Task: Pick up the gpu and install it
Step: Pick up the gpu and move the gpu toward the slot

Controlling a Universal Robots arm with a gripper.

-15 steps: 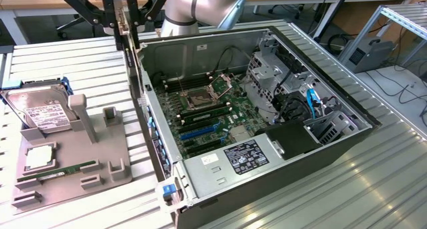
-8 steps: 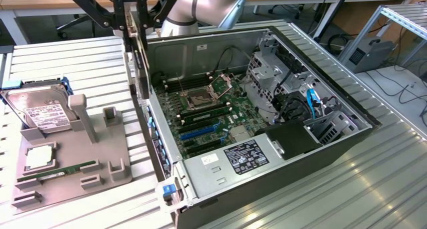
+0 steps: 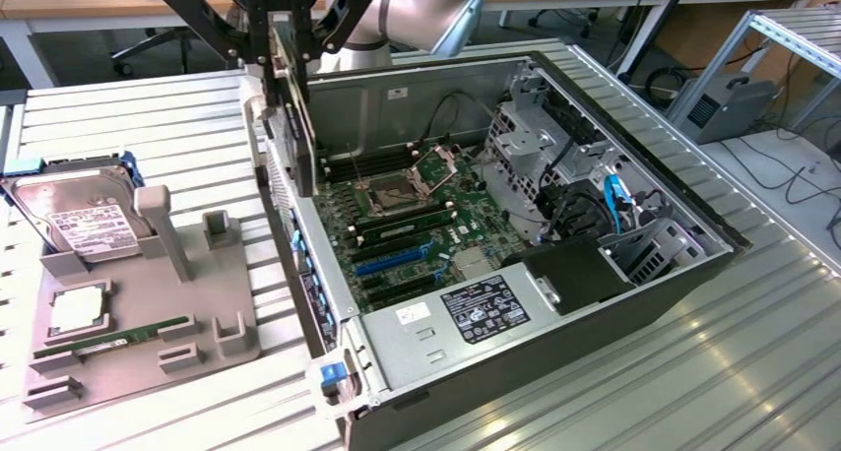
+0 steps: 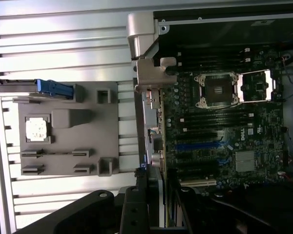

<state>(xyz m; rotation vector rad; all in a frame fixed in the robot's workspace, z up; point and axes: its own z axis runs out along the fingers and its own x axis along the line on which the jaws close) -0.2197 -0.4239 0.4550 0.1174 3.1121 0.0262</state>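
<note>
My gripper point(image 3: 291, 57) hangs at the back left of the exterior view, shut on the top edge of the gpu point(image 3: 291, 126). The gpu is a dark flat card that hangs upright, just above the left wall of the open computer case point(image 3: 305, 274). Its lower end is level with the wall's rim, beside the motherboard point(image 3: 408, 225). In the wrist view the gpu point(image 4: 157, 195) shows edge-on between my gripper's point(image 4: 154, 204) dark fingers, over the case wall. The blue expansion slots point(image 4: 200, 145) lie just inside that wall, and in the exterior view the blue expansion slots point(image 3: 394, 262) sit toward the front of the board.
A grey holder tray point(image 3: 145, 323) left of the case carries a hard drive point(image 3: 79, 215), a processor chip point(image 3: 77, 308) and a RAM stick point(image 3: 112, 341). Inside the case are the processor socket point(image 3: 394, 190), a drive cage point(image 3: 526, 146) and the power supply point(image 3: 480, 308). Ribbed metal tabletop point(image 3: 683, 372) surrounds the case.
</note>
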